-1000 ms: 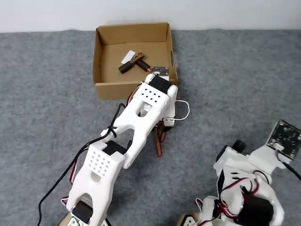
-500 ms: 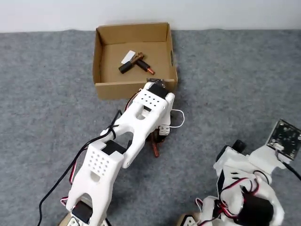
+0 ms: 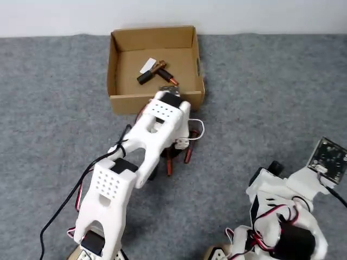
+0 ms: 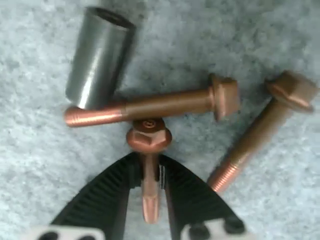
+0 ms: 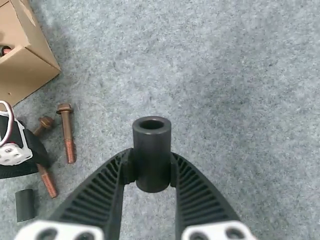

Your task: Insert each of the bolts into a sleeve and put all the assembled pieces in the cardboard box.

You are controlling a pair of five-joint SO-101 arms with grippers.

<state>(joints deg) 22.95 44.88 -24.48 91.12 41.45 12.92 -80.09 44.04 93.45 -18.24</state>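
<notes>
My left gripper (image 4: 148, 167) is shut on the shank of a copper bolt (image 4: 148, 140), low over the carpet. Just past that bolt's head lies a second bolt (image 4: 150, 106), its threaded end at a dark sleeve (image 4: 100, 56). A third bolt (image 4: 255, 135) lies apart to one side. In the high view the left gripper (image 3: 169, 154) is in front of the cardboard box (image 3: 116, 59), which holds assembled pieces (image 3: 154, 73). My right gripper (image 5: 151, 165) is shut on an upright black sleeve (image 5: 151, 150), clear of the carpet.
Seen from the right wrist, the box corner (image 5: 22, 60), loose bolts (image 5: 65, 132) and a spare sleeve (image 5: 25, 204) lie beside the left gripper. Grey carpet (image 3: 271, 92) stretches right of the box. The right arm (image 3: 287, 216) sits at the near right.
The left arm has swung to the left in front of the box, and its gripper has closed on the bolt. The right arm has not moved.
</notes>
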